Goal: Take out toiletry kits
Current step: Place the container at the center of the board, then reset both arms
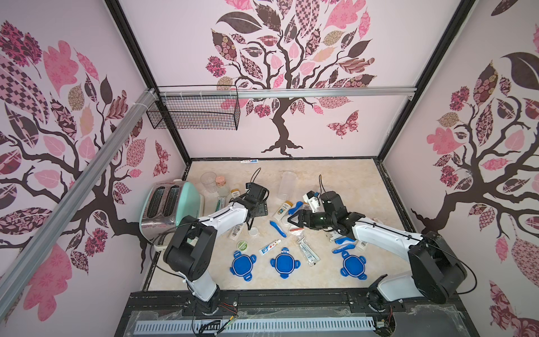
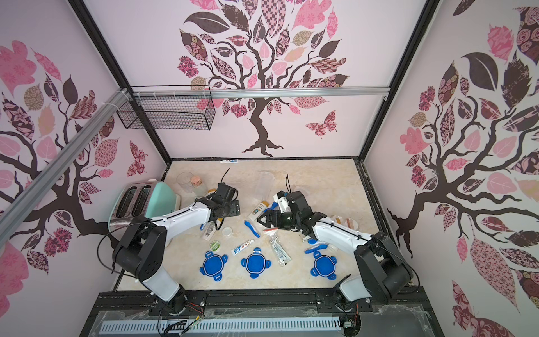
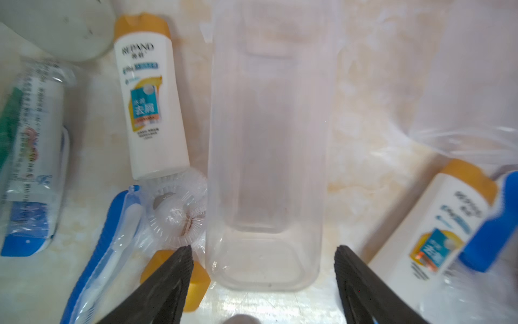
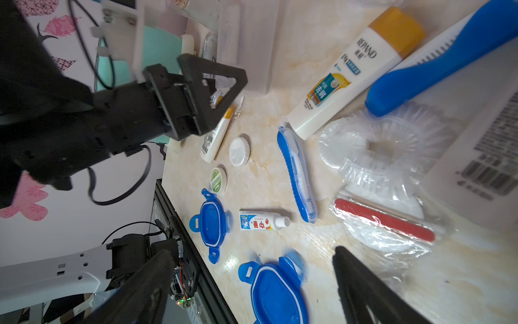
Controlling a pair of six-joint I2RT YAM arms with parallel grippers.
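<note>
**Kits:** The kits (image 1: pixel 270 247) are out and lie loose across the middle of the worktop (image 1: pixel 350 181). They include a bottle (image 1: pixel 283 210), toothbrush (image 1: pixel 277 228), green tub (image 1: pixel 242 245) and packet (image 1: pixel 307 251). More pieces lie beside and partly under the right arm. One stray tube (image 1: pixel 250 160) rests against the back edge.

**Lids:** Three lids (image 1: pixel 283 262) lie flat in a row along the front edge. They are judged to have been set there to keep them clear of the working area.

**Left gripper (image 3: pixel 263 246):** The jaws are spread, one on either side of the base of a canister (image 3: pixel 266 140), and neither touches it. The canister lies on its side and looks empty, which fits a vessel tipped to spill its contents. The wide stance fits either a release or an approach, and the pictures do not show which.

**Right gripper (image 4: pixel 253 251):** The jaws are spread with nothing between them. It hangs above the scattered items in the middle of the worktop, where it could reach any of them.

**Second canister (image 1: pixel 287 182):** It lies on its side toward the back edge and appears empty
</note>
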